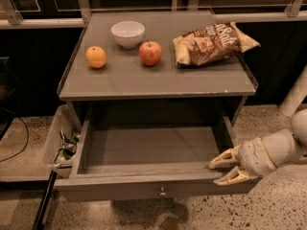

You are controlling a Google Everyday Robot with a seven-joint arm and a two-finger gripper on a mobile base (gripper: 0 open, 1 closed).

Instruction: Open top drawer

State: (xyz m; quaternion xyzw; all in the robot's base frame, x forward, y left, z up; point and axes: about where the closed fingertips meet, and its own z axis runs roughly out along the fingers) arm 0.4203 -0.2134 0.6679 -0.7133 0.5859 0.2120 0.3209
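The top drawer (144,188) is a wide grey drawer pulled far out from under the grey table; its inside is bare. A small round metal knob (163,192) sits at the centre of its flat front. My gripper (221,169) is at the drawer's right front corner, its pale fingers (228,177) spread apart, one over the drawer's front rim and one just in front of it. It holds nothing.
On the table top (158,78) stand an orange (96,57), a white bowl (128,33), a red apple (150,53) and a brown chip bag (213,43). A bin (62,143) with rubbish sits left of the drawer. Speckled floor lies below.
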